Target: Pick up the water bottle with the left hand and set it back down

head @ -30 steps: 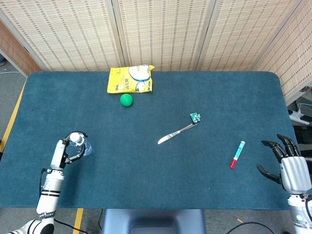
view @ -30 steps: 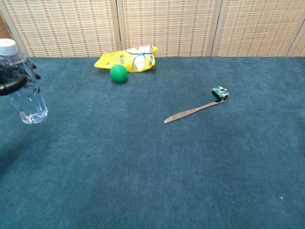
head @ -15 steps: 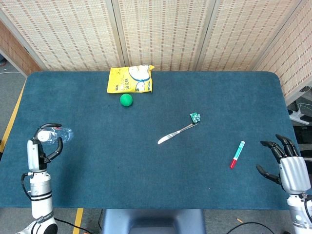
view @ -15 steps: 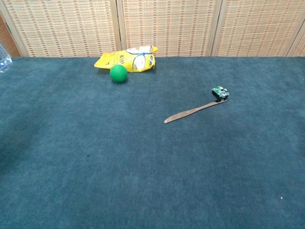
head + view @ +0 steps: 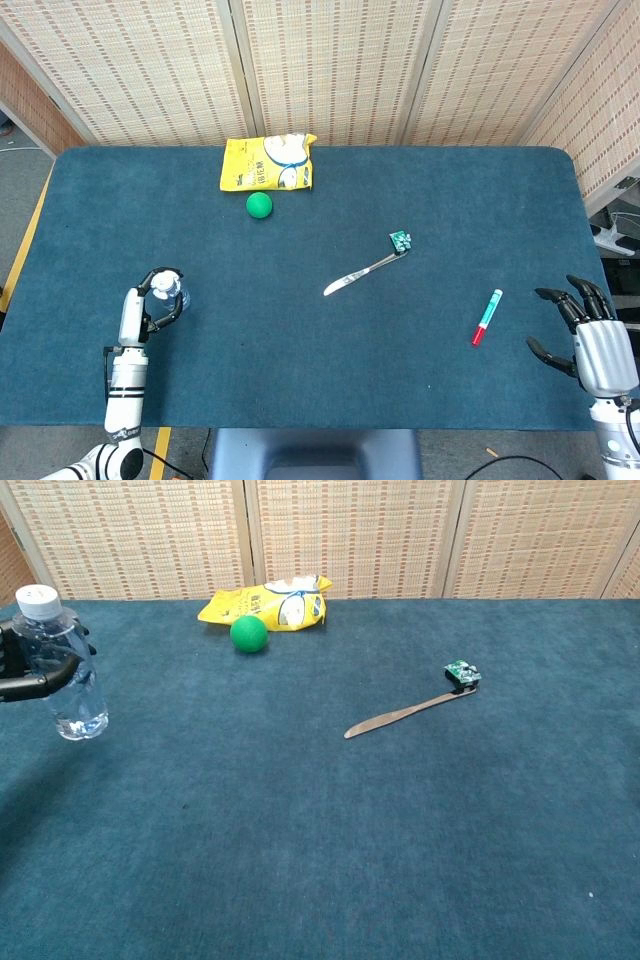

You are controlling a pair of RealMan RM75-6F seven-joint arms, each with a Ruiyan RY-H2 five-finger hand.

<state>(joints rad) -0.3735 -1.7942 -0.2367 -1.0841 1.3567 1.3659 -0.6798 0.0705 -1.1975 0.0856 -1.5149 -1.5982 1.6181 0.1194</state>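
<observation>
Whereas half a second ago the water bottle (image 5: pixel 62 665) was carried out past the chest view's left edge, all but lost from sight there, it is now seen brought back into view over the blue worktop (image 5: pixel 320 330), well to the left of the green ball (image 5: pixel 259 205) and nearer the front edge. The left hand (image 5: pixel 150 305) is wrapped around the bottle below its white cap, the dark fingers (image 5: pixel 40 680) being curled across the clear body, so the bottle is clamped and held close to upright. Whether its base is already touching the cloth cannot be told: in the chest view it appears to sit at or just above the surface. Compared with a second ago, the bottle is held straighter and lower, which is read as the set-down half of the task being under way, the lift judged already done. What is left, by this judgement, is for the base to be settled flat and the fingers to be opened without the light bottle being tipped. The right hand (image 5: pixel 590 335) is seen unmoved at the worktop's right edge, well apart from the ball, its fingers spread and nothing held. The yellow bag (image 5: pixel 268 163) just behind the ball, the knife (image 5: pixel 362 272) and the red-and-green marker (image 5: pixel 487 316) are left where they were.
</observation>
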